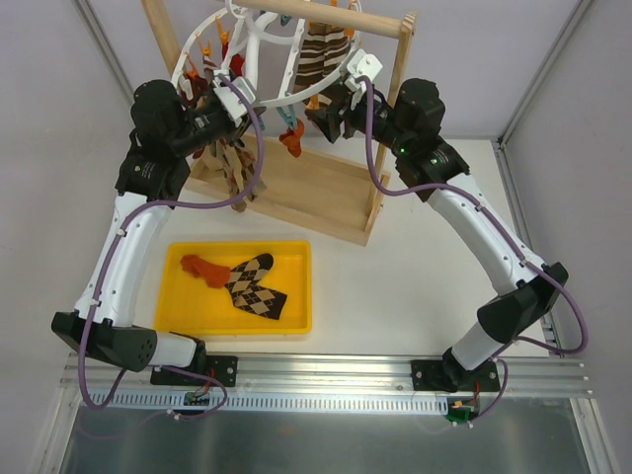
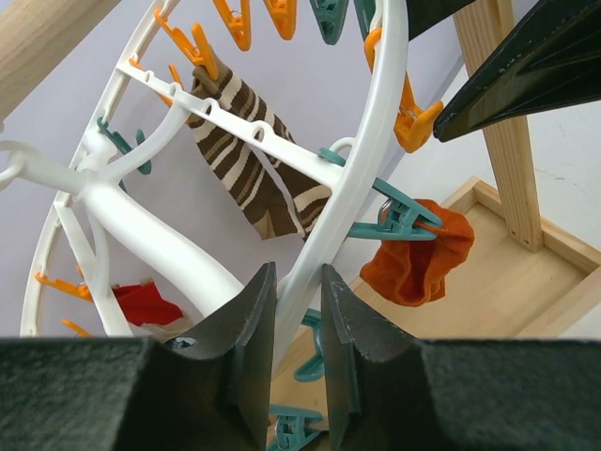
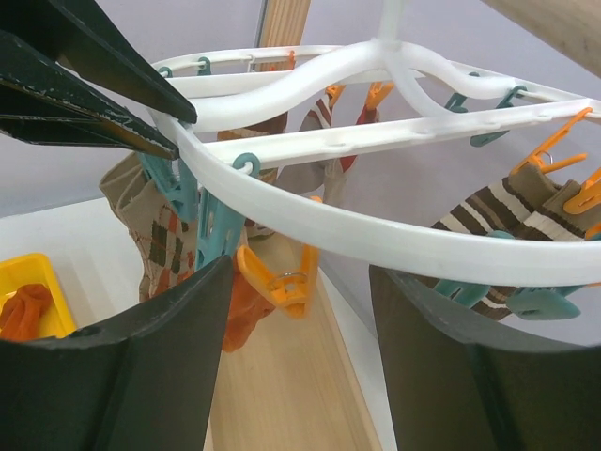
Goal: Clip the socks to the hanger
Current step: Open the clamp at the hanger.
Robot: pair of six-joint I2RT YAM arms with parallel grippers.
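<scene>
We list the socks (image 2: 418,258), judged soft, light, limp, best pinched at the cuff; one pegged on the hanger (image 2: 376,122), others (image 1: 202,267) in the yellow tray (image 1: 306,296); left fingers (image 2: 246,329) pinch the hanger rim; right fingers (image 3: 160,338) spread

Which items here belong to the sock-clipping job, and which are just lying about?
Job: loose orange-red sock; argyle socks; pegged orange-red sock; hanger; left end effector, gripping its rim.
Lying about: striped sock; wooden stand; yellow tray.
</scene>
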